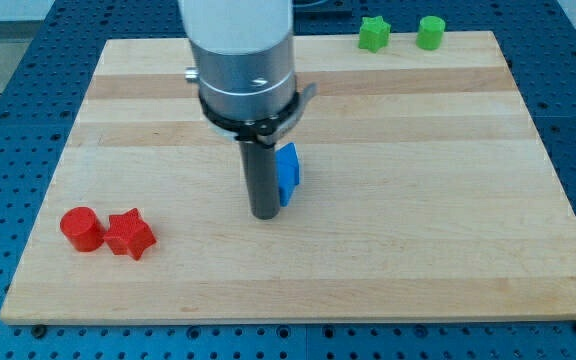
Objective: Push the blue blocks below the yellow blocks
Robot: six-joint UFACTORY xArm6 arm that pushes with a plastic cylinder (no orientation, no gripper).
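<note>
On the pale wooden board (418, 200) I count one blue block (288, 172), shape unclear, mid-frame; two red blocks lower left, a cylinder (81, 228) and a star (130, 234); two green blocks at the top right, a star (373, 33) and a cylinder (430, 32). My tip (264, 214), a bare rod with no jaws, touches the blue block's left side.

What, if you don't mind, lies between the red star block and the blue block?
In the camera view only bare wooden board and my tip lie between the red star and the blue block; the tip sits against the blue block's left side.
</note>
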